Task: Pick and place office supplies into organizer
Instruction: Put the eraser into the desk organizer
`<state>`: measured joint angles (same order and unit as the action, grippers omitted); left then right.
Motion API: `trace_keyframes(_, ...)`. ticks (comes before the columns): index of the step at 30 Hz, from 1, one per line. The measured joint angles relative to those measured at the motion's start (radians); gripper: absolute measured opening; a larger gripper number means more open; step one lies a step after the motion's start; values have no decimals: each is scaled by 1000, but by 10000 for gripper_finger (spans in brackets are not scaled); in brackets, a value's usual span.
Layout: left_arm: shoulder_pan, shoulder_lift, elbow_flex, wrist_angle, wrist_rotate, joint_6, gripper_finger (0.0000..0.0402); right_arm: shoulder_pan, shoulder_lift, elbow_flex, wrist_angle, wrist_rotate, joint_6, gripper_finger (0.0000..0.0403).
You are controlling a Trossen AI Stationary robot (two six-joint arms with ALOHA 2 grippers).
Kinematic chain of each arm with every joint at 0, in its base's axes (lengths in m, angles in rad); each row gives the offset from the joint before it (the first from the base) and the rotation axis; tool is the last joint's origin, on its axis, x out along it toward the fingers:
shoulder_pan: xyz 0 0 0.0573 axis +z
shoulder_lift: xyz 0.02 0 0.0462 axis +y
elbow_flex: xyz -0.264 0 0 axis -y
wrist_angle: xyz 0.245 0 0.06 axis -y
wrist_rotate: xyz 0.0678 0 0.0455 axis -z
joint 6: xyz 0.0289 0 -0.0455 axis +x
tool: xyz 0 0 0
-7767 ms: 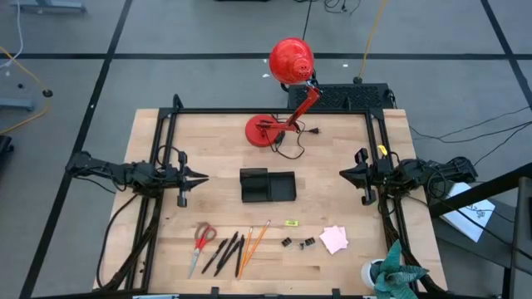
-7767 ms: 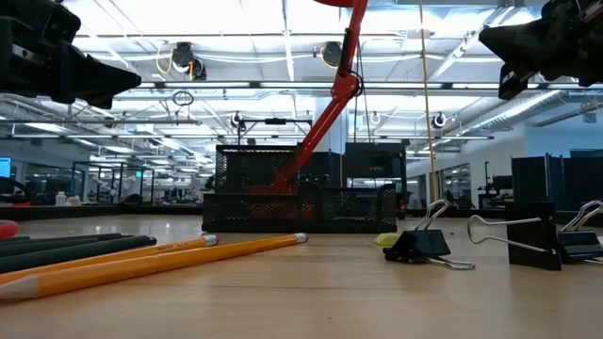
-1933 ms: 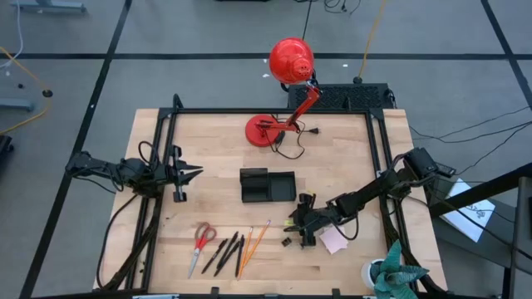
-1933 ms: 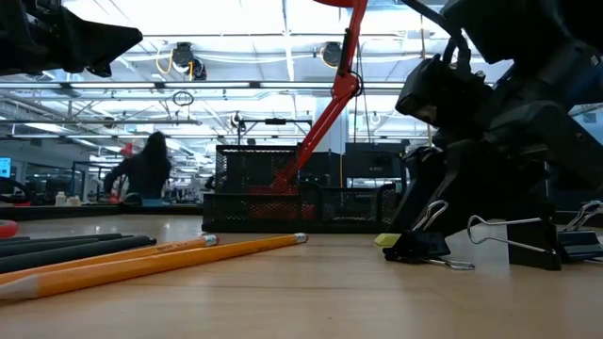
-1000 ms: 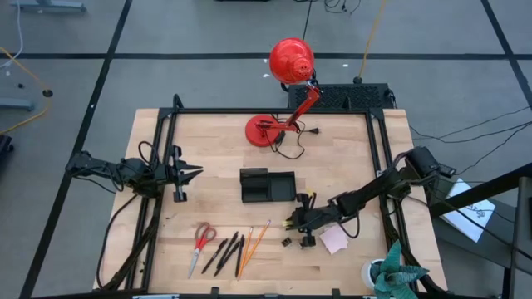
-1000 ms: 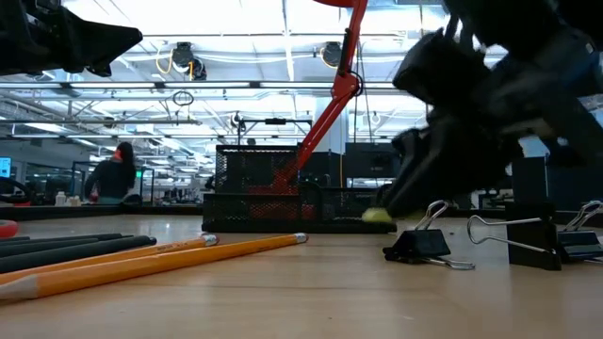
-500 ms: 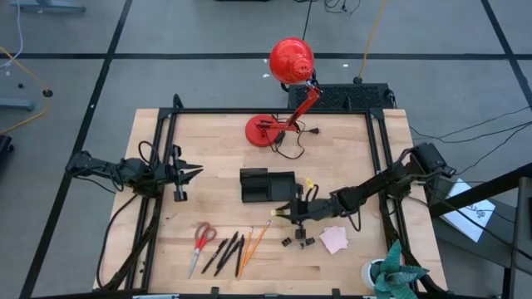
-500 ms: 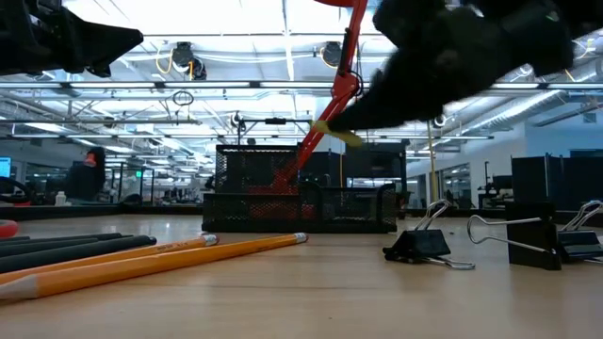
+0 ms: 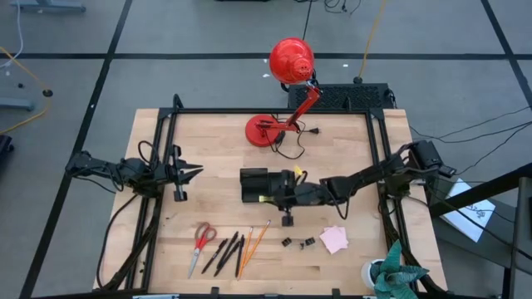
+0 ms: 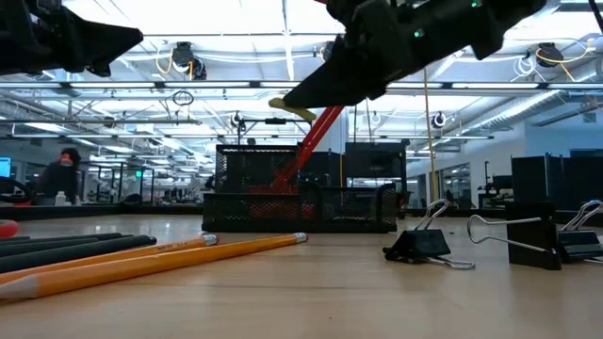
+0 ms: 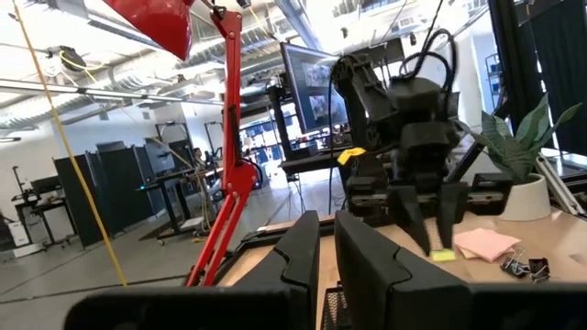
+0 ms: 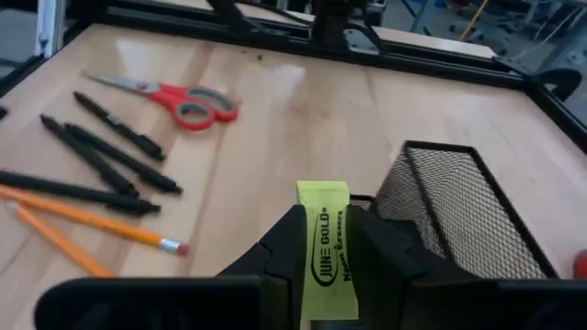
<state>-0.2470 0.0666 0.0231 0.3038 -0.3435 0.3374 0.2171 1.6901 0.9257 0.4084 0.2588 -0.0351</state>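
High view: black mesh organizer point(image 9: 268, 185) at desk point(image 9: 216, 141) centre, contents not discernible. Right gripper point(image 9: 271, 198) above organizer's near edge, pinching yellow eraser point(image 12: 326, 247). Left gripper point(image 9: 196, 175) left of organizer, nearly closed, empty. Scissors point(image 9: 202, 238), pens point(image 9: 224, 252), pencils point(image 9: 252, 245), clips point(image 9: 298, 242), pink pad point(image 9: 334, 239) beyond organizer's near side.

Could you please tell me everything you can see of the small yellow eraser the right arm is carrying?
The yellow eraser is a small flat rectangular block with dark printed lettering, looking like rubber. The jaws of the right gripper pinch its long sides, one end sticking out ahead. It hangs in the air above the black mesh organizer, touching nothing else.
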Motion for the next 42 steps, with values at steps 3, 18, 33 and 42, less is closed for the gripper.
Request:
trace_keyframes(3, 0, 0, 0, 2, 0, 0, 47, -22, 10, 0, 35, -25, 12, 62)
trace_keyframes(18, 0, 0, 0, 13, -18, 0, 47, -94, 206, 69, 156, -81, 9, 61)
trace_keyframes(33, 0, 0, 0, 12, -26, 0, 47, -101, 362, 159, 125, -59, -31, 63)
trace_keyframes(42, 0, 0, 0, 13, -26, 18, 47, -101, 362, 159, 116, -46, -3, 91)
